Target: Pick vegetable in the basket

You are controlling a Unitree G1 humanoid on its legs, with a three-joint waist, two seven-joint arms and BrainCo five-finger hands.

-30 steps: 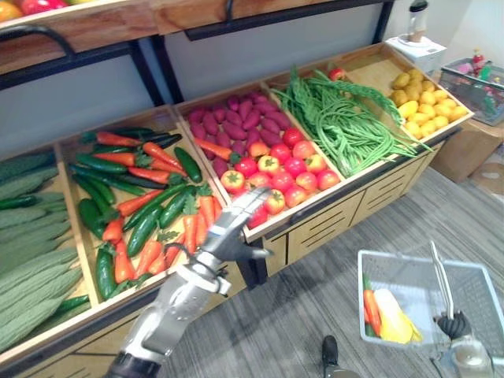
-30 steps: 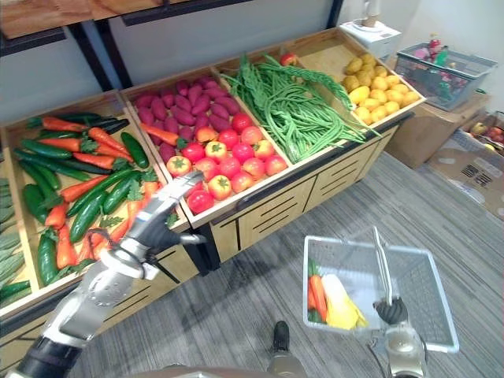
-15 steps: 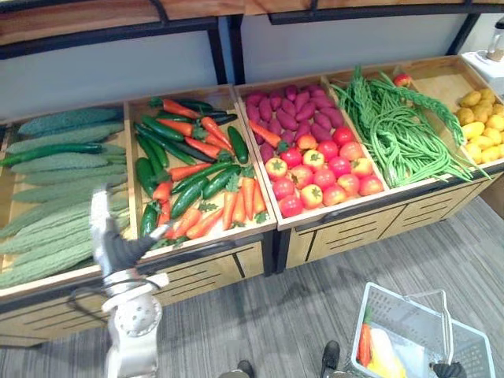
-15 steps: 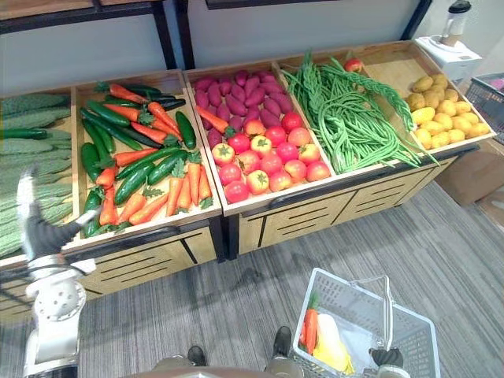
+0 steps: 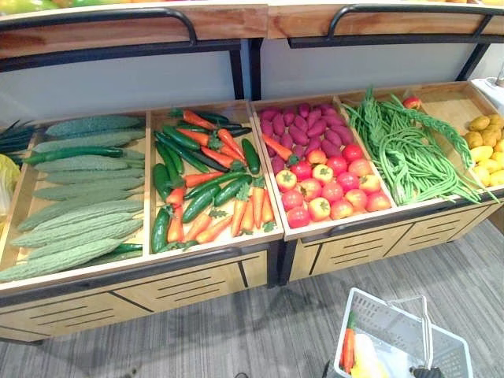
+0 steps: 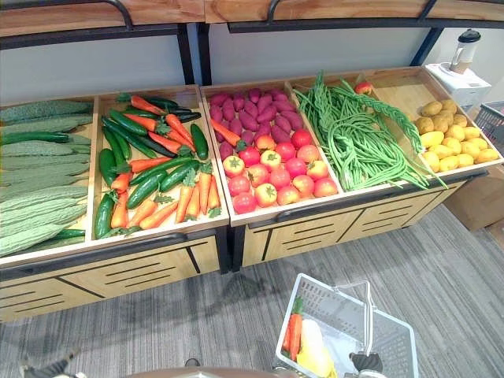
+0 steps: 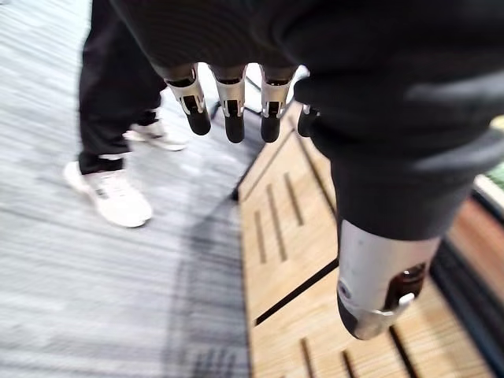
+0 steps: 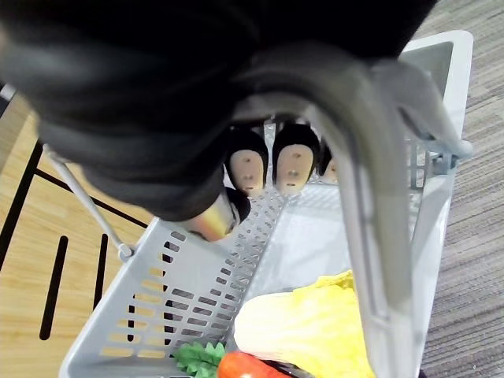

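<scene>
Wooden stand (image 6: pixel 157 272), sloped bins side by side, spans 9 to 3 o'clock. Bin at 9 o'clock: bitter gourds (image 6: pixel 39 197). At 10: carrots (image 6: pixel 193 193) mixed with cucumbers (image 6: pixel 146 189). At 12: purple sweet potatoes (image 6: pixel 252 118) at back, tomatoes (image 6: pixel 276 173) at front. At 1: long beans (image 6: pixel 354 142). At 3: yellow potatoes (image 6: pixel 449 146). Grey floor (image 6: pixel 457 268) from 4 to 8 o'clock, under stand.

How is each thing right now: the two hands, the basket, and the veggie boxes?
left hand, open, holding nothing.
right hand, shut on the basket handle.
basket, upright, partly filled.
carrot, lying in the basket.
yellow vegetable, lying beside the carrot.
vegetable bins, stocked.
</scene>
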